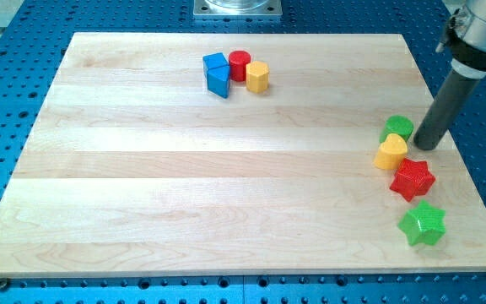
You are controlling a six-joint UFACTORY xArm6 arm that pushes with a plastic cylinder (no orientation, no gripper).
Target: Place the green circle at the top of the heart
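Note:
The green circle sits near the board's right edge, touching the upper right of the yellow heart. My tip rests on the board just right of the green circle and to the upper right of the heart, very close to both. The dark rod rises from it toward the view's top right.
A red star lies just below the heart, and a green star below that. Near the view's top centre a cluster holds two blue blocks, a red cylinder and a yellow hexagon. The wooden board lies on a blue perforated table.

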